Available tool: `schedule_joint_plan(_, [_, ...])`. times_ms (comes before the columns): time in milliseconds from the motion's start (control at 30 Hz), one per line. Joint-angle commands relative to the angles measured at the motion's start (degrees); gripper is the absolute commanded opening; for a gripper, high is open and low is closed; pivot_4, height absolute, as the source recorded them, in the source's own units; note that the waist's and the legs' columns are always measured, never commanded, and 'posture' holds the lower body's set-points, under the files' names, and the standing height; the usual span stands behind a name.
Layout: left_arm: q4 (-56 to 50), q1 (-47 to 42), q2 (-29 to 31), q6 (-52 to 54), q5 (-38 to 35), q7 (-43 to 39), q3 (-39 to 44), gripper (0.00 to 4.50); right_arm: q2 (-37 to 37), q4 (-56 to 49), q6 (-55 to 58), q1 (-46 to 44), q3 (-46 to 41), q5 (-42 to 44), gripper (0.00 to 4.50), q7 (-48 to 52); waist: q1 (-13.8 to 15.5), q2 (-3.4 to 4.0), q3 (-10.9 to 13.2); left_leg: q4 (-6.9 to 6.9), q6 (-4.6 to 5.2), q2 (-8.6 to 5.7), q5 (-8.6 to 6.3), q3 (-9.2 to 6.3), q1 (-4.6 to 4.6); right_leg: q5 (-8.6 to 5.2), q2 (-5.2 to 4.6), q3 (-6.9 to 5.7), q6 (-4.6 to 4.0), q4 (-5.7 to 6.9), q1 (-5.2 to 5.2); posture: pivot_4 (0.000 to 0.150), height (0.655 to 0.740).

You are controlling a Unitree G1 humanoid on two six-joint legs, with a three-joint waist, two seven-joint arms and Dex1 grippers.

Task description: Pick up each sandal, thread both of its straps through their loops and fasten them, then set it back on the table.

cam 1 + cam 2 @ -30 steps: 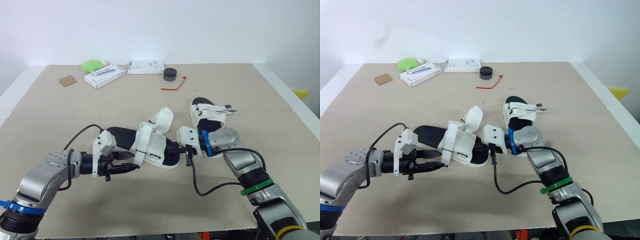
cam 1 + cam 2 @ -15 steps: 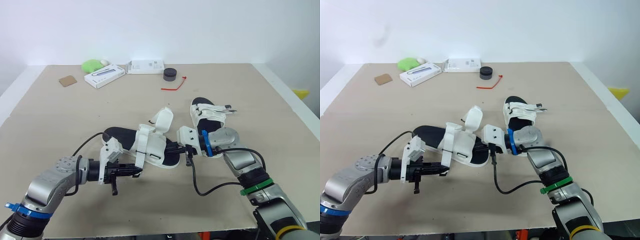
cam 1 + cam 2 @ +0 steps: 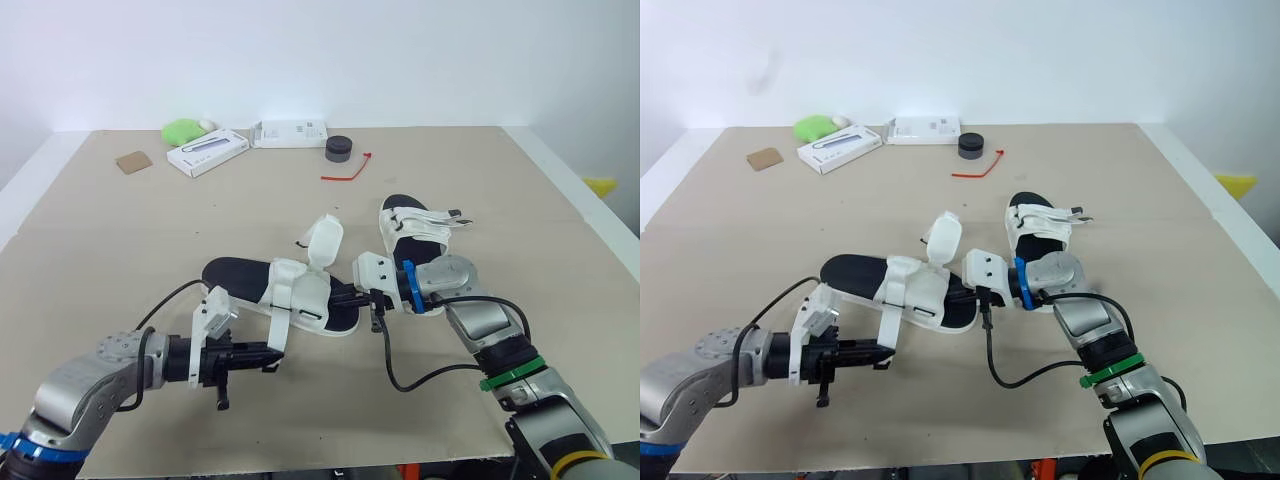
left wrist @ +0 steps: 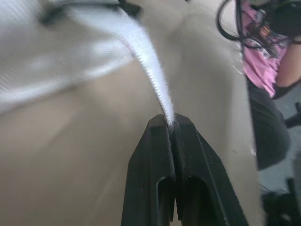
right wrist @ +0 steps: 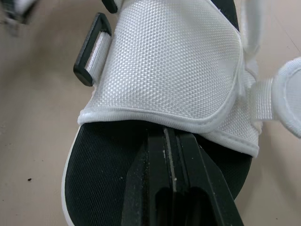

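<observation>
Left wrist view shows the left gripper (image 4: 171, 126) pinched tight on just the very tip of the white strap (image 4: 149, 70). The right gripper (image 5: 170, 137) is squeezed closed on the sandal (image 3: 300, 290), near the middle of the table (image 3: 120, 230). The strap could slip out, because so little of it is held. A hard pull could also drag the sandal out of the right gripper.

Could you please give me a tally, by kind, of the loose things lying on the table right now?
Sandals: 2
White boxes: 2
Green lump: 1
Black round puck: 1
Red tie: 1
Brown card piece: 1
Total: 8
</observation>
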Motion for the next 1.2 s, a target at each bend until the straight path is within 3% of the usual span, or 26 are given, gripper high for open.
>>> schedule_joint_plan(33, [-4.4,2.7,2.0,0.6,-2.7,-0.6,1.9,0.04,-0.3,0.7,0.1,-0.1,0.7,-1.1,0.00,0.3,0.0,0.00,0.0,0.00,0.00,0.00,0.00,0.00,0.00,0.00,0.00,-0.01,-0.01,0.00,0.00,0.150,0.7400])
schedule_joint_plan(500, [-8.7,9.0,5.0,-0.5,-4.9,-1.9,0.5,0.04,0.1,1.0,-0.3,-0.1,0.8,-1.2,0.00,0.0,0.0,0.03,0.0,-0.05,0.00,0.02,-0.02,-0.01,0.02,-0.09,0.01,-0.05,-0.09,0.00,0.00,0.150,0.7400])
schedule_joint_plan(1067, [-9.2,11.1,6.8,-5.3,-0.9,-1.9,-1.7,0.04,0.5,1.7,-0.9,-0.3,0.7,-1.2,0.00,0.0,0.0,0.03,0.0,-0.45,0.00,0.02,-0.02,-0.01,0.19,-0.24,0.02,-0.08,-0.21,0.00,0.00,0.150,0.7400])
schedule_joint_plan(1100, [-9.0,11.0,7.3,-6.0,0.0,-2.5,-1.9,0.46,0.5,1.7,-0.9,-0.3,0.7,-1.2,0.00,0.0,0.0,0.03,0.0,-0.46,0.00,0.02,-0.02,-0.01,0.20,-0.25,0.02,-0.08,-0.22,0.00,0.00,0.150,0.7400])
schedule_joint_plan(1167, [-8.7,10.8,8.8,-8.0,2.1,-4.4,-2.5,0.90,0.5,1.7,-0.9,-0.3,0.8,-1.2,0.00,0.1,0.0,0.03,0.0,-0.47,0.00,0.02,-0.02,-0.01,0.20,-0.25,0.02,-0.08,-0.22,0.00,0.00,0.150,0.7400])
schedule_joint_plan(1200, [-8.7,10.7,9.7,-9.5,3.4,-5.4,-2.5,1.38,0.5,1.7,-0.9,-0.3,0.8,-1.2,0.00,0.1,0.0,0.03,0.0,-0.47,0.00,0.02,-0.02,-0.01,0.20,-0.25,0.02,-0.07,-0.22,0.00,0.00,0.150,0.7400])
